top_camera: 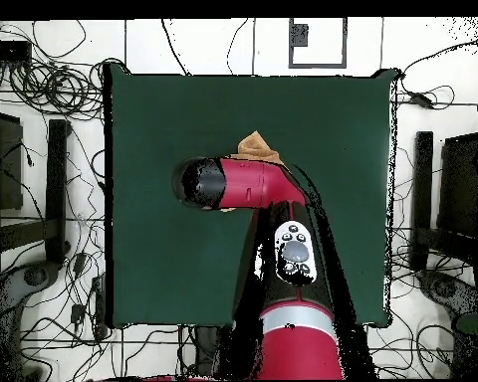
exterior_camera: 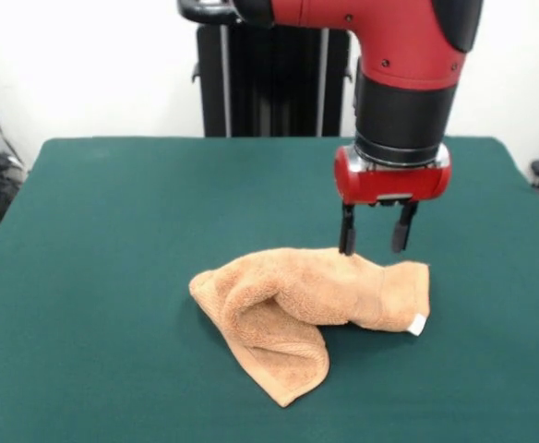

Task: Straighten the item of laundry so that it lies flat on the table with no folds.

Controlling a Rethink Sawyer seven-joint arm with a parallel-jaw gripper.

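The item of laundry (exterior_camera: 311,309), an orange-tan terry towel, lies crumpled and folded over itself on the green table (exterior_camera: 113,240). A small white tag (exterior_camera: 418,324) sticks out at its right end. In the front view my gripper (exterior_camera: 375,242) hangs open just above the towel's back right edge, its left fingertip at the cloth and nothing between the fingers. From overhead the arm covers most of the towel; only a corner (top_camera: 257,148) peeks out beyond it, and the gripper is hidden.
Bare green tabletop (top_camera: 153,249) surrounds the towel on all sides. Cables and dark stands (top_camera: 59,189) lie on the floor beside the table.
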